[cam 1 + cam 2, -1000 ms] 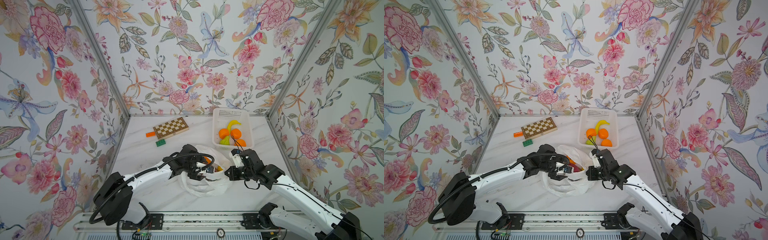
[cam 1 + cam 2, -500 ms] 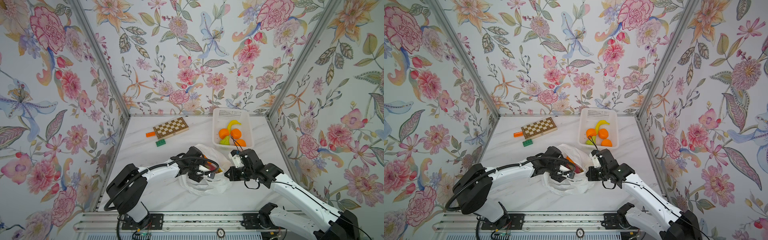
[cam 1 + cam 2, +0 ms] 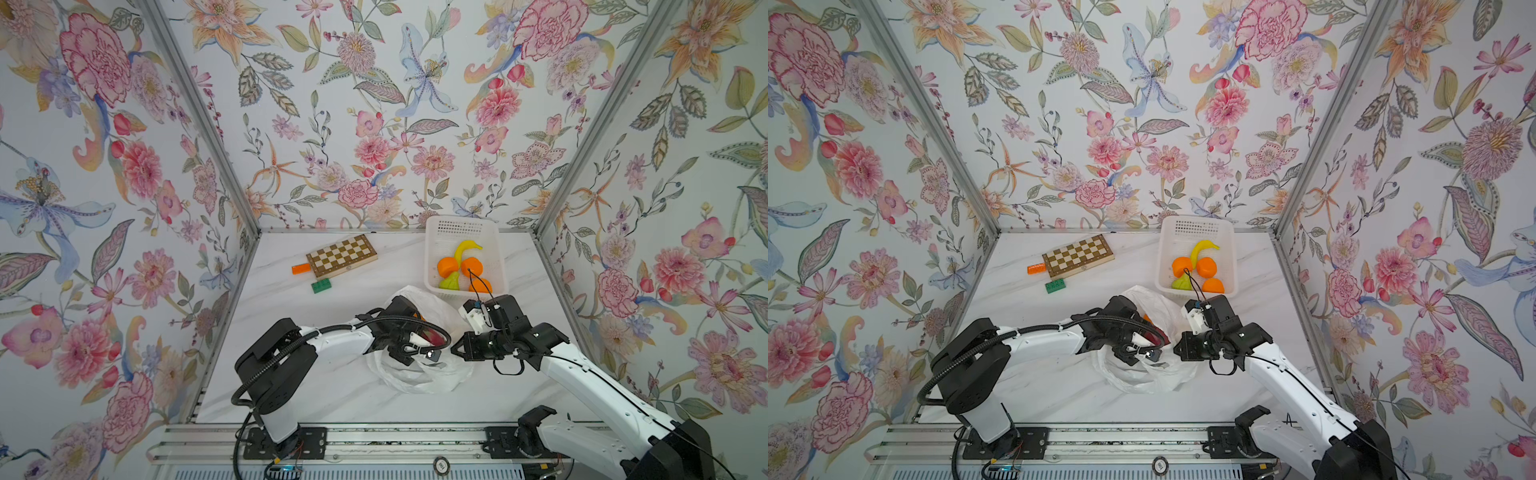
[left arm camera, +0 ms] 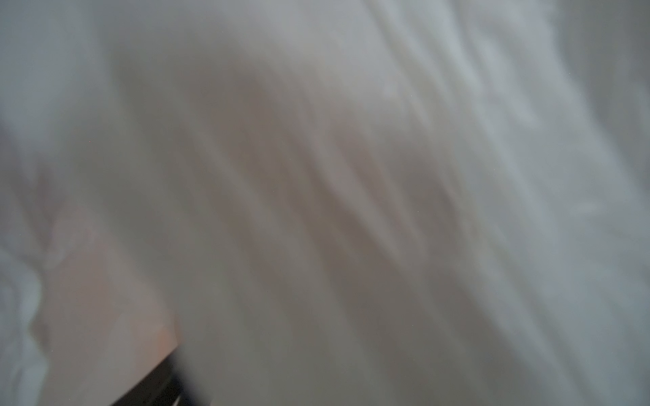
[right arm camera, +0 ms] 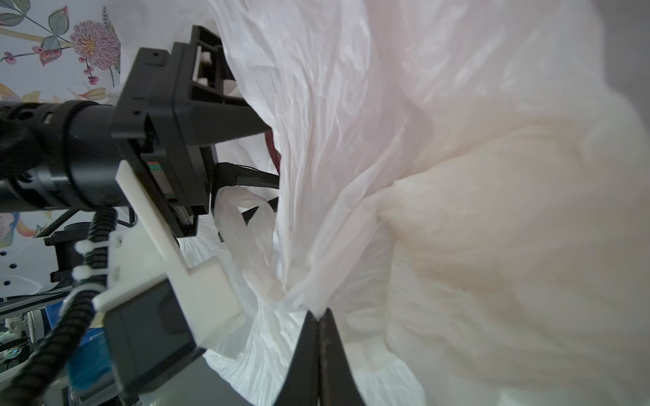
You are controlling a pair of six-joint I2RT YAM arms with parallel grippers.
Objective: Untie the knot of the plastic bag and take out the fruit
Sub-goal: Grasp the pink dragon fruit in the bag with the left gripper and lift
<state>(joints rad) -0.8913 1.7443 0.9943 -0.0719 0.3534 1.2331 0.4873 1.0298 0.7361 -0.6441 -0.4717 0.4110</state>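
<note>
The plastic bag [image 3: 419, 376] [image 3: 1142, 380] lies crumpled at the table's front middle with its mouth open. No knot shows. My left gripper [image 3: 435, 345] [image 3: 1155, 348] reaches into the mouth, and its jaws stand wide apart; the right wrist view shows its two black fingers [image 5: 246, 179] running behind the film. A red fruit [image 3: 433, 335] and a sliver of orange fruit [image 3: 1147, 318] show beside it. The left wrist view is filled by blurred white film [image 4: 387, 175]. My right gripper [image 3: 454, 350] [image 5: 319, 316] is shut on a bunched edge of the bag.
A white basket [image 3: 461, 226] stands at the back right, just behind the bag; it holds oranges [image 3: 448, 266], a yellow banana and a green fruit. A chessboard [image 3: 341, 254], an orange block [image 3: 301, 269] and a green block [image 3: 321, 285] lie at the back left.
My left gripper has pushed further right into the bag's mouth, toward the right gripper, and its jaws have spread a little. The right gripper has kept its hold in place.
</note>
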